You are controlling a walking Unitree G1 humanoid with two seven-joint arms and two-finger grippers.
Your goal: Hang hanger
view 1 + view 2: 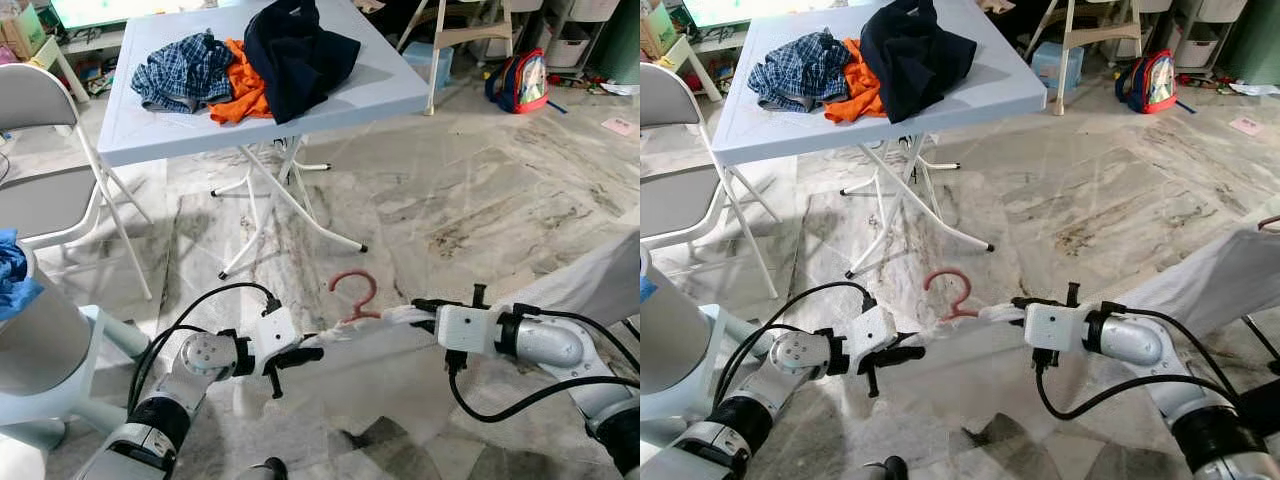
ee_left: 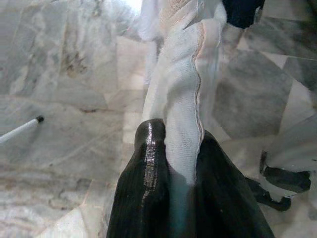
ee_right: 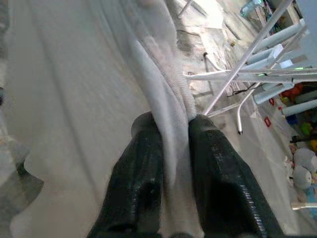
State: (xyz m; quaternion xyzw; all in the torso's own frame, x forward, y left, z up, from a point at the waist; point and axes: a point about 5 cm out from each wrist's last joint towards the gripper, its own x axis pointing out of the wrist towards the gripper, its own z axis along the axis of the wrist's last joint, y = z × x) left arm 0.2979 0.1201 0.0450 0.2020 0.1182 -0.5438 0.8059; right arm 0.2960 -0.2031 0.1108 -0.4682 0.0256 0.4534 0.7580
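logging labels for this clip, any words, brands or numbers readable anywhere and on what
No text can be read.
The backpack has a printed picture on its front, too small to make out.
The pink paper on the floor is too small to read.
The boxes at the far left are blurred.
The white garment held by the left hand and the right hand, with its pink hanger hook, shows no label.

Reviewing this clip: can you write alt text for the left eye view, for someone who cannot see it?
Both grippers, left gripper and right gripper, pinch a white garment stretched between them above a marble floor, with a pink hanger hook rising from its middle. Behind stands a folding table holding piled clothes.
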